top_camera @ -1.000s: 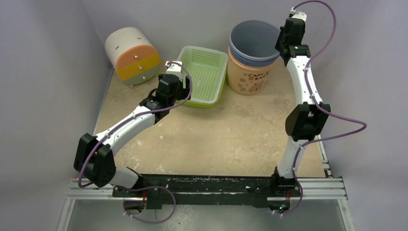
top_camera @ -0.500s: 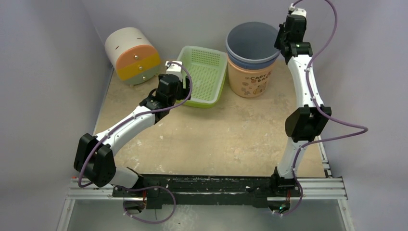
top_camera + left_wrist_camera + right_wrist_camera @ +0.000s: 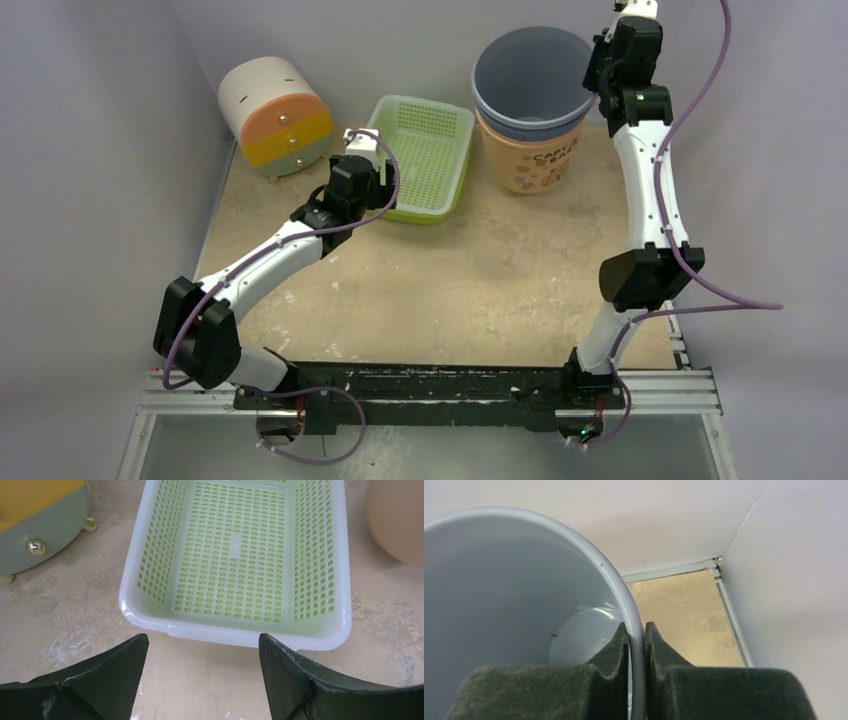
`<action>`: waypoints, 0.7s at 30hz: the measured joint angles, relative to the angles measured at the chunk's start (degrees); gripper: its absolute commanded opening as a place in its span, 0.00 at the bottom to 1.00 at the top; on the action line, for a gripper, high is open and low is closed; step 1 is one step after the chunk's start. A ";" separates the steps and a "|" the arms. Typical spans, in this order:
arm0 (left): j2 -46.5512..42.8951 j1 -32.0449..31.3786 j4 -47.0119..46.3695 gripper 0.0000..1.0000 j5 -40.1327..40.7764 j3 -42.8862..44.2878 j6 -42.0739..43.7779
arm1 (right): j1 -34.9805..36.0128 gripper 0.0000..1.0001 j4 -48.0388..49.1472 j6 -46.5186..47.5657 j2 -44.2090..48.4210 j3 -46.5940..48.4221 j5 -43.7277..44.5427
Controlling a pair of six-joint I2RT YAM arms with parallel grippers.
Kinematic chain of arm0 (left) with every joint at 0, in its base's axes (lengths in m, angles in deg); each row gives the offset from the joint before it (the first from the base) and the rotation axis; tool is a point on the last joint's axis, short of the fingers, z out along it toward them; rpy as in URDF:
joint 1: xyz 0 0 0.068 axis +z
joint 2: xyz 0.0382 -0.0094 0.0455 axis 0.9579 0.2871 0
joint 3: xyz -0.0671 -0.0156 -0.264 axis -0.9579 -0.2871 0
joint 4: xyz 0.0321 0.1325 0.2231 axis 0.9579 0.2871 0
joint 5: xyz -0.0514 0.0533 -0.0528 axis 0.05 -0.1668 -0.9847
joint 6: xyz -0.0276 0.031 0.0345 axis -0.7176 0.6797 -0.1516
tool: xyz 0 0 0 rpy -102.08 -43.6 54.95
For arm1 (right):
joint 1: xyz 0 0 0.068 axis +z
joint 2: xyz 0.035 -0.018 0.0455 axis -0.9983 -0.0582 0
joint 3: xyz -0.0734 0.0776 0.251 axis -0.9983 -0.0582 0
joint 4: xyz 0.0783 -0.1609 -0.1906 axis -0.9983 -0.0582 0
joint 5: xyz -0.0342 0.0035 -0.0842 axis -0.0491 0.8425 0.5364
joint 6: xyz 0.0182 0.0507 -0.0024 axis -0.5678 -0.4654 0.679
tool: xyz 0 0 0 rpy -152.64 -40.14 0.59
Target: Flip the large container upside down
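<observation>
The large container (image 3: 528,90) is an orange bucket with a printed label and a grey-blue inner wall and rim. It stands at the back right of the table and seems raised or tilted on its right side. My right gripper (image 3: 602,78) is shut on its right rim. In the right wrist view the fingers (image 3: 636,626) pinch the grey rim (image 3: 589,555), one inside and one outside. My left gripper (image 3: 365,190) is open and empty, hovering just short of the near end of a green basket (image 3: 235,636).
The green perforated basket (image 3: 425,150) lies left of the container. A round white drawer unit (image 3: 275,110) with orange, yellow and green drawers stands at the back left, also in the left wrist view (image 3: 40,520). Grey walls close in the back and sides.
My right gripper has risen and moved right, holding the container's rim. The container has shifted right and up with it. The left arm has not moved.
</observation>
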 measured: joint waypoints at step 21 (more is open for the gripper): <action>0.00 0.00 1.20 0.78 0.24 -0.37 -0.94 | -5.38 0.09 3.87 -2.14 -0.81 -9.75 -7.72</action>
